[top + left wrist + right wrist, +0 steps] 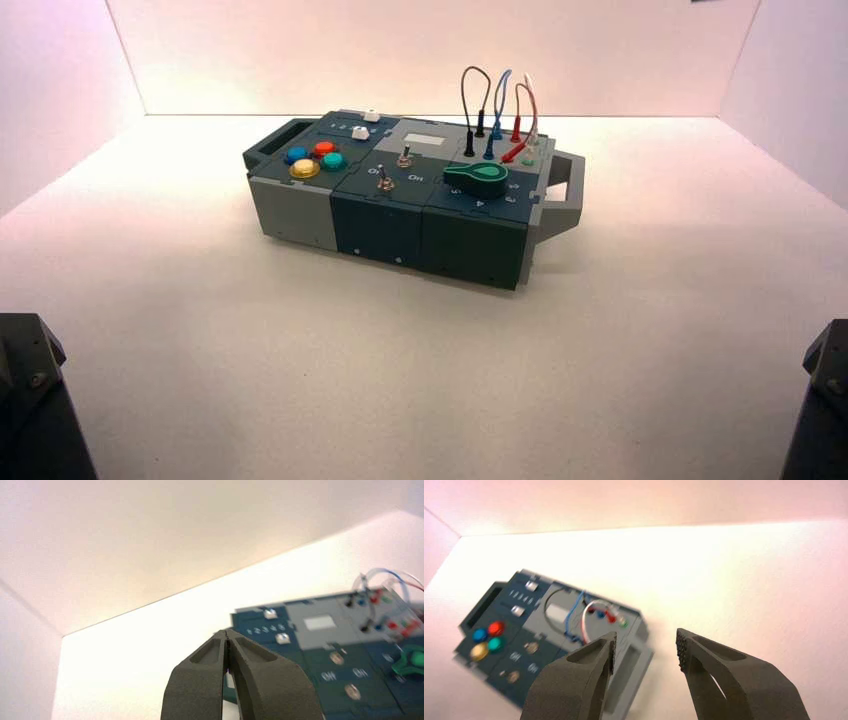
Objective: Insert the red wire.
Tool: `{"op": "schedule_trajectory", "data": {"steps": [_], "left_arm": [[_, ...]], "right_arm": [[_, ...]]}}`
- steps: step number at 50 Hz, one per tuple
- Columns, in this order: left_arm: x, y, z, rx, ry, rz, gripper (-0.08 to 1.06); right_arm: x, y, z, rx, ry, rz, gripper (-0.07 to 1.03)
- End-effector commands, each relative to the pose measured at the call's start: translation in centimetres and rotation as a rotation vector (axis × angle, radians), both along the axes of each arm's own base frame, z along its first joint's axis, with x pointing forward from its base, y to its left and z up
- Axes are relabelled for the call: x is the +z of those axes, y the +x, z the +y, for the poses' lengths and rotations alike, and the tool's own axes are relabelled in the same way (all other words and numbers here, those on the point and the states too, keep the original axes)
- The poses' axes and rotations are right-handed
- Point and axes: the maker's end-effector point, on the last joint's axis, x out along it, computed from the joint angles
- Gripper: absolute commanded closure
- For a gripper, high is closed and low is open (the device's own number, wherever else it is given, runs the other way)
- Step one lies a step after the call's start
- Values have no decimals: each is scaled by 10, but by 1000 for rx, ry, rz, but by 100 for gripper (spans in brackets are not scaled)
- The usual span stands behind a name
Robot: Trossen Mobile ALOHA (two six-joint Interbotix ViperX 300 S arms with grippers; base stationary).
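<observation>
1. The right gripper stood wide, nothing between its jaws, near the front right, well apart from the box.
2. The left gripper was shut on itself, near the front left.
3. The red wire looped above the box's right back part, one plug upright, the other tilted behind the green knob.
4. The blue wire and black wire arched to its left.

Lab-like bench, pale walls around a box of switches.
</observation>
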Motion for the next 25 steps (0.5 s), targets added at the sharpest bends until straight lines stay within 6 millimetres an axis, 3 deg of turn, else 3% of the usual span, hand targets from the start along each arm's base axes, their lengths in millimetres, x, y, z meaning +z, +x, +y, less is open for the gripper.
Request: {"op": "schedule_trajectory", "data": {"steps": [1,12,25], "left_arm": [[11,-1,-15,-74,35,-21,101],[2,-13,-34,-187,95,51,101],[-3,-23,-49,-260,114,145,101]], "right_arm": [[8,2,8,9,41,38,33],[0,-4,20,41,83,189,33],[-7,-6,35,98,87,215,36]]}}
